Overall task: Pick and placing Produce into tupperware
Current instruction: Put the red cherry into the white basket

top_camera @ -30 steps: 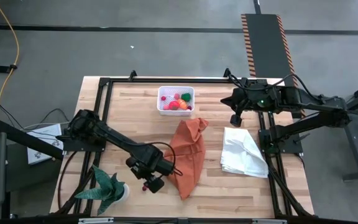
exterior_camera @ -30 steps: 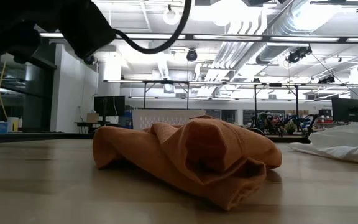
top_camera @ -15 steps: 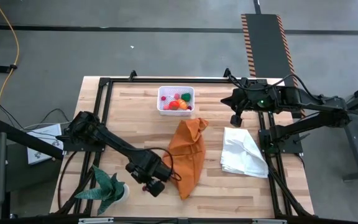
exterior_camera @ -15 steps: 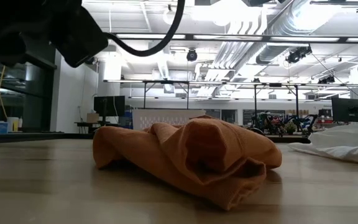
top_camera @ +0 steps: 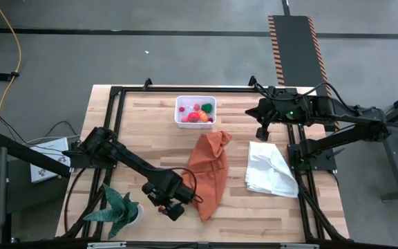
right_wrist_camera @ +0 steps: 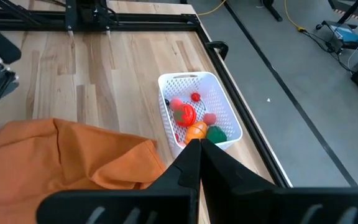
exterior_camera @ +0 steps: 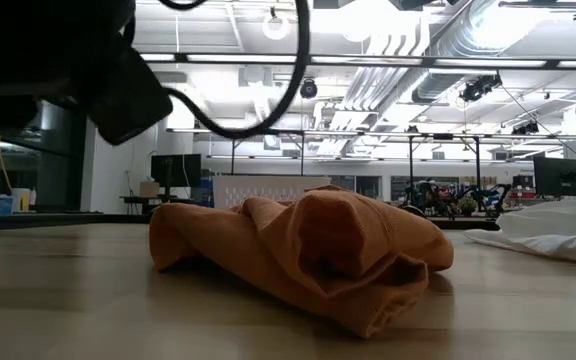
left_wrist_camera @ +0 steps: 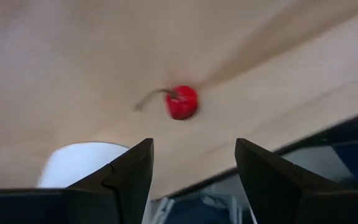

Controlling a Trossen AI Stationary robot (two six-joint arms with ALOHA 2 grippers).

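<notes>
A small red cherry-like piece with a thin stem (left_wrist_camera: 182,102) lies on the bare wood in the left wrist view. My left gripper (left_wrist_camera: 194,171) hangs open above it, its fingers on either side and clear of it; in the high view that gripper (top_camera: 172,206) sits near the table's near edge, between the potted plant and the orange cloth. The white tub (top_camera: 195,111) stands near the far edge and holds red, orange, green and pink pieces (right_wrist_camera: 194,118). My right gripper (right_wrist_camera: 197,155) is shut and waits by the table's far right (top_camera: 261,131).
A crumpled orange cloth (top_camera: 209,173) lies mid-table right beside my left gripper. A white cloth (top_camera: 271,169) lies to its right. A green spiky plant in a white pot (top_camera: 121,211) stands at the near left, close to the left arm. Black rails (top_camera: 112,124) frame the table.
My left gripper has crept a little toward the table's near edge and sunk lower; in the low view its dark bulk has come down at the upper left. The cloths, the tub and the right arm have stayed put.
</notes>
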